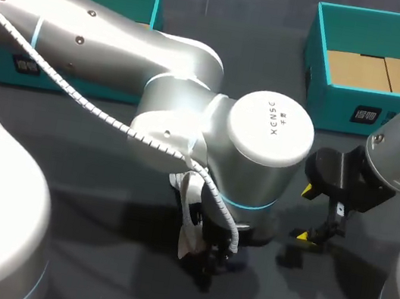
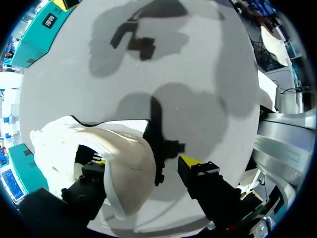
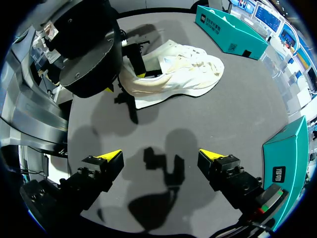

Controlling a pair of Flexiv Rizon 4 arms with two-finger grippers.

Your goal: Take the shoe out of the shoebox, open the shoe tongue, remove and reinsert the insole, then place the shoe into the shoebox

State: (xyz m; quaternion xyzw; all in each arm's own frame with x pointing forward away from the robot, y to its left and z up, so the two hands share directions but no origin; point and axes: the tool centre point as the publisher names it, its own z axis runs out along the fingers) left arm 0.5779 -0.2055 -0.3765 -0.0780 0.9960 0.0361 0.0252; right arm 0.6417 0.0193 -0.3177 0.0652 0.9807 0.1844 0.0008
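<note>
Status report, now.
Left end effector open, one finger inside shoe. Right end effector open, empty. Shoe on table, left arm mostly hiding it overhead.

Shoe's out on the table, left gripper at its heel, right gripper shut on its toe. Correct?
No. The right gripper is open and empty, apart from the shoe, as the right wrist view shows. The rest holds: shoe on the table, left gripper at its heel.

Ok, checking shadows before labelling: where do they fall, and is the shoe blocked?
Head view: the left arm hides most of the shoe. Left wrist view: arm shadows darken the table beyond it. Right wrist view: the right hand throws its shadow just ahead.
</note>
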